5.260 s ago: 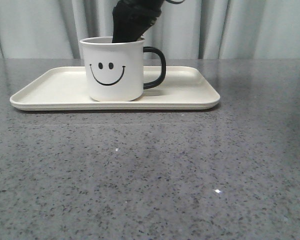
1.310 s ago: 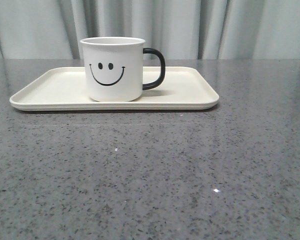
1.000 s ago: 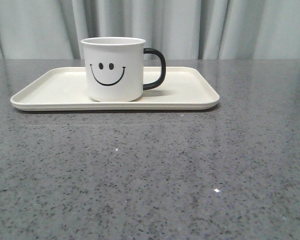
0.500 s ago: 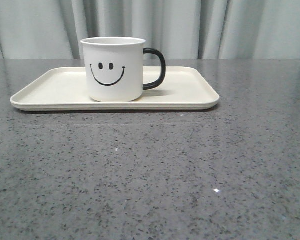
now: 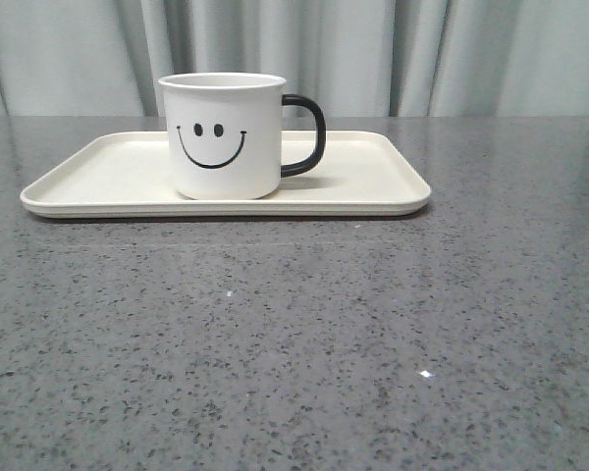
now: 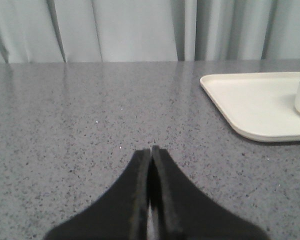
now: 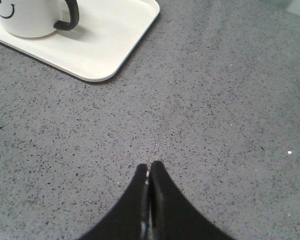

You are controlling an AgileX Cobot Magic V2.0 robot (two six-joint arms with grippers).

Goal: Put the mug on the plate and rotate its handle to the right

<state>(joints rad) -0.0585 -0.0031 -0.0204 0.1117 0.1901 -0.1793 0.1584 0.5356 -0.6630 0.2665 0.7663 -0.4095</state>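
Mug (image 5: 222, 135) stands upright on the plate (image 5: 373, 186), handle (image 5: 306, 134) pointing right. I see both my grippers, left (image 6: 150, 150) and right (image 7: 149, 165), over bare tabletop (image 5: 294, 334), jaws seemingly pressed together, holding nothing.

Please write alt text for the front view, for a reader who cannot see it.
A white smiley-face mug stands upright on a cream rectangular plate, its black handle pointing right. The plate rests on a grey speckled table before pale curtains.
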